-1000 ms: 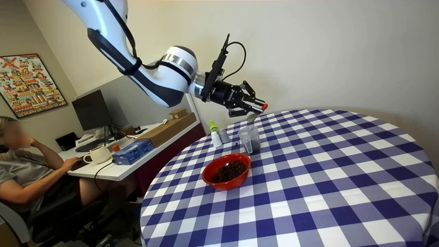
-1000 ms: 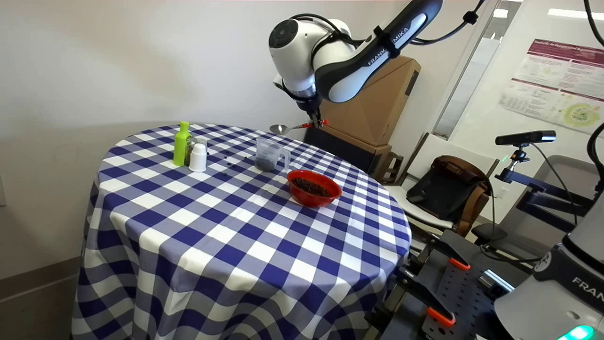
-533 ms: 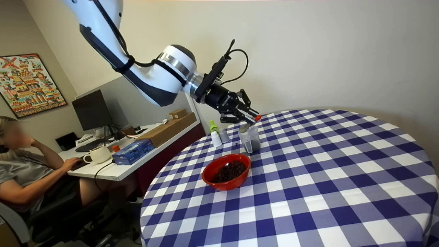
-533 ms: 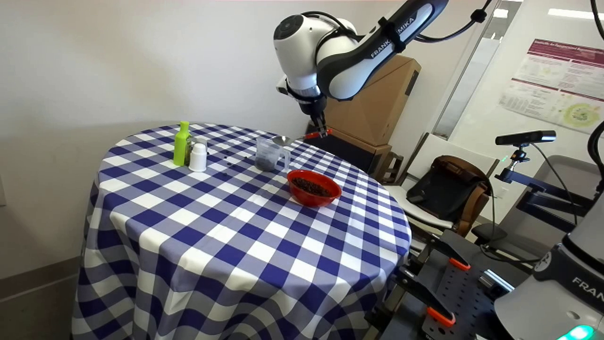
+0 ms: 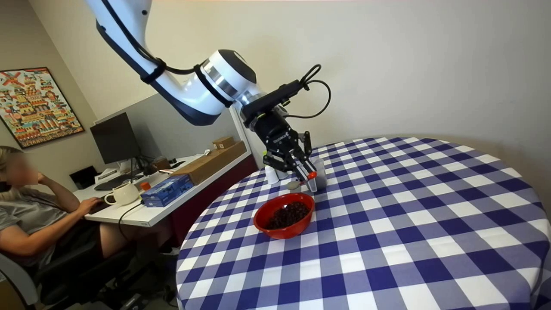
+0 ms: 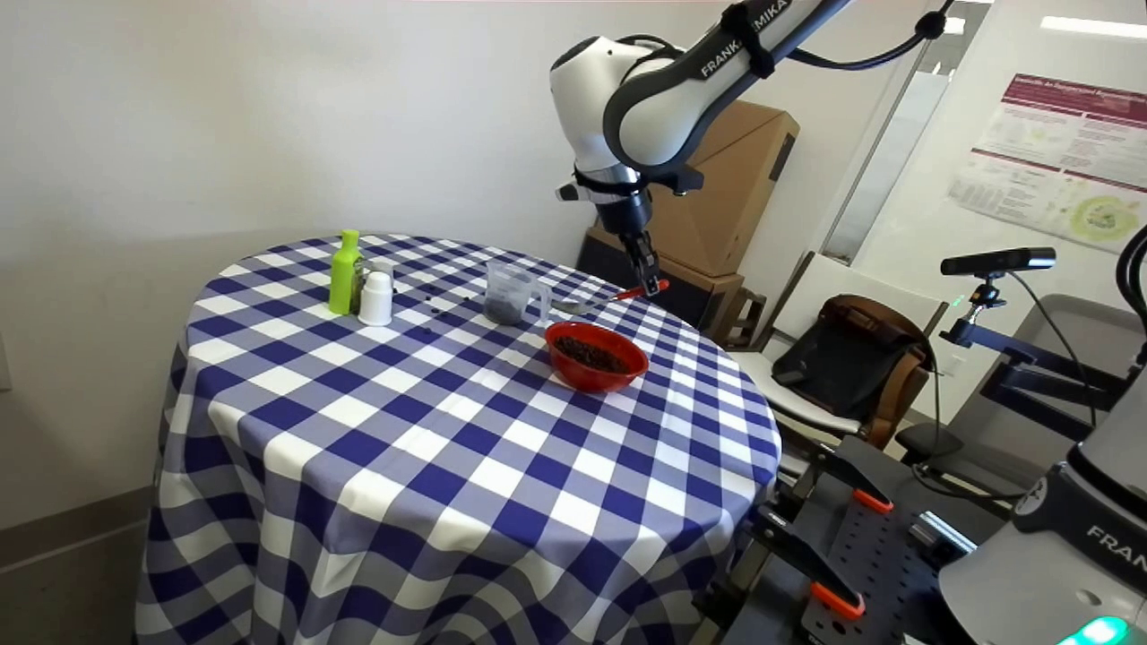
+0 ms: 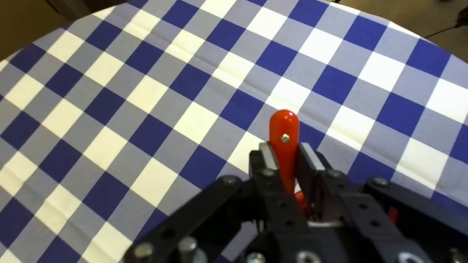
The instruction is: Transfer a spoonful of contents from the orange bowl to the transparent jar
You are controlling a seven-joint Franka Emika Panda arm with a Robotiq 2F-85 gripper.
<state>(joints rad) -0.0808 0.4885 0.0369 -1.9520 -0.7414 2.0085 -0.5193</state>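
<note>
My gripper (image 5: 306, 173) is shut on the red handle of a metal spoon (image 6: 573, 306). In the wrist view the rounded handle end (image 7: 284, 126) pokes out beyond the fingertips. The spoon's head hangs above the table, between the jar and the bowl in an exterior view; whether it carries anything I cannot tell. The orange bowl (image 6: 596, 378), with dark bean-like bits inside, stands below and nearer the front. Behind it is the transparent jar (image 6: 511, 288), with a side handle and dark contents low down. My fingers partly cover the jar (image 5: 320, 170) in an exterior view.
A lime-green bottle (image 6: 344, 276) and a white shaker (image 6: 376, 301) stand close together on the checked table (image 6: 502, 466). Several dark bits (image 6: 433, 312) lie scattered near the jar. Cardboard boxes (image 6: 730, 193) rise behind the arm. A person (image 5: 30, 211) sits at a desk.
My gripper has come down and tilted more steeply, with the spoon still in it. The spoon's head has moved from over the jar down towards the orange bowl. Jar and bowl have not moved.
</note>
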